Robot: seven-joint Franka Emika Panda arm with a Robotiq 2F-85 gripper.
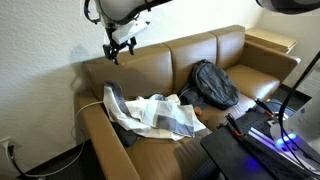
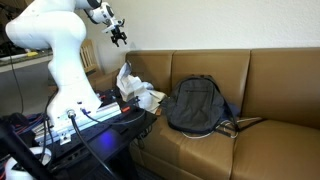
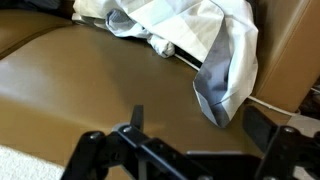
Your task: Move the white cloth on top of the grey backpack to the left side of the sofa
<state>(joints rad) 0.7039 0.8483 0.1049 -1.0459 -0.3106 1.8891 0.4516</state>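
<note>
The white cloth (image 1: 155, 112) with grey panels lies crumpled on one end seat of the brown sofa (image 1: 150, 68), draped against the armrest. It also shows in an exterior view (image 2: 135, 90) and at the top of the wrist view (image 3: 200, 35). The grey backpack (image 1: 212, 85) lies on the middle seat, apart from the cloth, with nothing on it (image 2: 195, 103). My gripper (image 1: 120, 45) hangs in the air above the sofa back, over the cloth's end (image 2: 119, 35). In the wrist view its fingers (image 3: 200, 125) are spread apart and hold nothing.
A light wooden side table (image 1: 270, 42) stands past the far armrest. A black equipment stand with cables and blue lights (image 1: 260, 135) stands in front of the sofa, by the robot base (image 2: 70, 90). A white cable (image 1: 90, 105) runs over the near armrest.
</note>
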